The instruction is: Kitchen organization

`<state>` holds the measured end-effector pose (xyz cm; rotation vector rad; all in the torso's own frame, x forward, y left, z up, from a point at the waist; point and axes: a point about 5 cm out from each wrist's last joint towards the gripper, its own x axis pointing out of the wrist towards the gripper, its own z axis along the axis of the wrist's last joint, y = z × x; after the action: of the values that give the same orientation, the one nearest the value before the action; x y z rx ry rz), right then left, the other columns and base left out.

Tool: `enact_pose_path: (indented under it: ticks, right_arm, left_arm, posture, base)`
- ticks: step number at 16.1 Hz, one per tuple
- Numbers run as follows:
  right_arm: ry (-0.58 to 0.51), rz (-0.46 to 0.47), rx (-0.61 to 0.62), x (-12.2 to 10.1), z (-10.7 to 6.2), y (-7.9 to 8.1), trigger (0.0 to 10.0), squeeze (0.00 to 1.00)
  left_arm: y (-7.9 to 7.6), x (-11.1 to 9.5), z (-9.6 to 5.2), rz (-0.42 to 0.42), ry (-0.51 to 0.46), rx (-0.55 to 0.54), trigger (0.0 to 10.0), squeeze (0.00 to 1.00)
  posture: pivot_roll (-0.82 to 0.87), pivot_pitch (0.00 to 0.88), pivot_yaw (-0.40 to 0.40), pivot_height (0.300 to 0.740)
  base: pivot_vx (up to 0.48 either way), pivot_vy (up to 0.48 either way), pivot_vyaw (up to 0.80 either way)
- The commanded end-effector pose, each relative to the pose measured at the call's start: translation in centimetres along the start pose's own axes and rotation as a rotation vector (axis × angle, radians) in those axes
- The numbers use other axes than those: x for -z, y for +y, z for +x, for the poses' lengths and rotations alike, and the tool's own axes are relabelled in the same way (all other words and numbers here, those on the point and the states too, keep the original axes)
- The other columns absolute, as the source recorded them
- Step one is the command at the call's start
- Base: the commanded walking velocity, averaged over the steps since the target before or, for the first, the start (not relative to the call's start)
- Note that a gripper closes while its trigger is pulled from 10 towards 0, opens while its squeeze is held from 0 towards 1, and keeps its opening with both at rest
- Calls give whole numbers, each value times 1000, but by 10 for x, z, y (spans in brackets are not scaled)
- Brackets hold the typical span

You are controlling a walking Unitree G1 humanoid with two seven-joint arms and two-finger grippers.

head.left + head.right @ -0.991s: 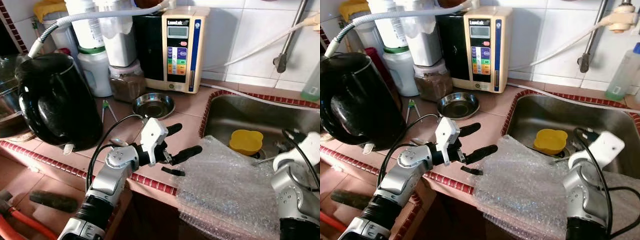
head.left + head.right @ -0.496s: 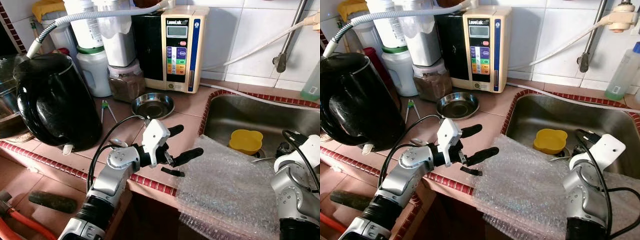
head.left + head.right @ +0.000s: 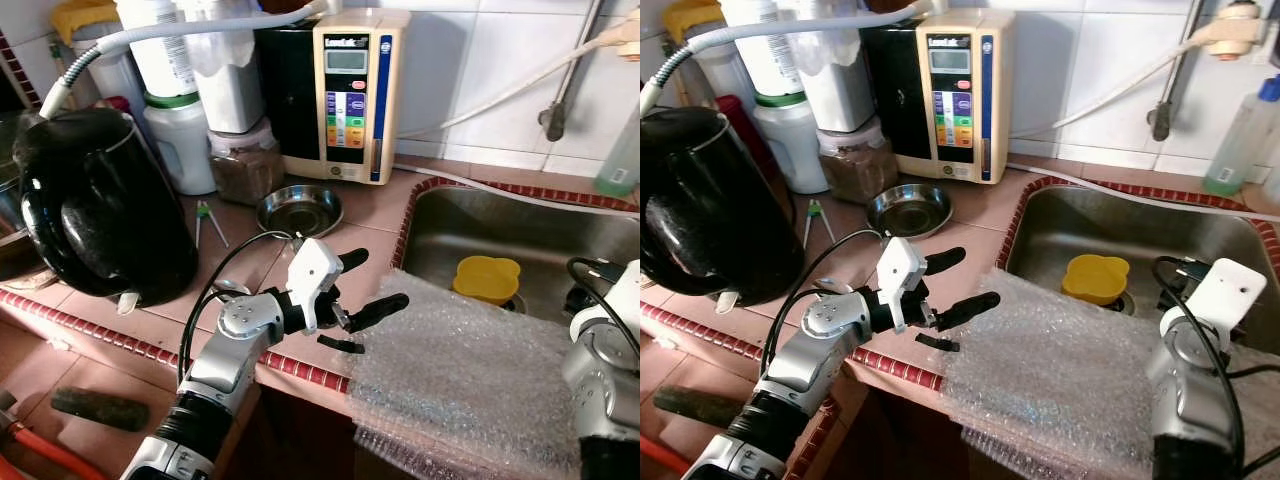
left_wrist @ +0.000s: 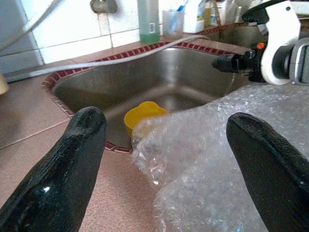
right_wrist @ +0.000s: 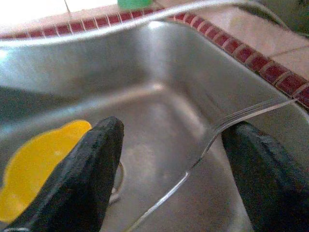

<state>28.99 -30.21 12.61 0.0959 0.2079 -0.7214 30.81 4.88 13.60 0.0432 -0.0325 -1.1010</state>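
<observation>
Two robot arms reach over a tiled kitchen counter [image 3: 100,310]. The left gripper [image 3: 365,285] is in the middle of the frame, and its two black fingers [image 4: 72,159] are spread wide apart, holding nothing. It hovers just beside the near edge of a big sheet of bubble wrap [image 3: 470,370]. The sheet lies over the counter edge and part of the sink [image 3: 520,230], and it fills the lower right of the frame. Its bottom edge is cut off, so you cannot see how far it hangs down. A small dark thing [image 3: 340,345] lies on the counter under the gripper; it is too small to tell what it is.

The right gripper [image 5: 174,159] is over the sink at the right side of the frame. From the head, only the back of its wrist shows. Its wrist view shows its fingers wide apart, with nothing between them. A fork [image 5: 217,130] leans in the sink past the fingers, and its lower end is hard to make out. A yellow cup [image 3: 487,278] sits in the sink bottom, partly hidden by the bubble wrap.

In the left of the frame stands a black kettle [image 3: 95,210]. A small steel bowl [image 3: 300,208] sits behind the left gripper, and a water machine [image 3: 345,95] stands at the wall.
</observation>
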Motion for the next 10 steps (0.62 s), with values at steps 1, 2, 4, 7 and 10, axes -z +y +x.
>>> enact_pose_path:
  ticks: [1,2,4,7,10]
  right_arm:
    - [-2,-34,3,-6,4,0,10000,1000]
    - [-10,-41,8,-8,5,-1,10000,1000]
    - [-88,-82,16,-27,9,-7,10000,1000]
    - [-101,-63,-29,-31,6,-3,10000,1000]
    - [-136,-62,-62,-30,-7,3,10000,1000]
  left_arm:
    - [4,3,-3,11,22,-32,10000,1000]
    - [4,4,-2,10,25,-35,10000,1000]
    - [7,3,0,5,32,-85,10000,1000]
    - [17,0,2,20,49,-233,10000,1000]
    - [24,-9,0,-7,21,-324,10000,1000]
  posture:
    - [-39,0,93,740]
    - [-39,0,93,740]
    - [-39,0,91,740]
    - [-39,0,89,740]
    - [-35,0,89,740]
  base:
    - [0,0,0]
    - [0,0,0]
    - [0,0,0]
    - [0,0,0]
    - [0,0,0]
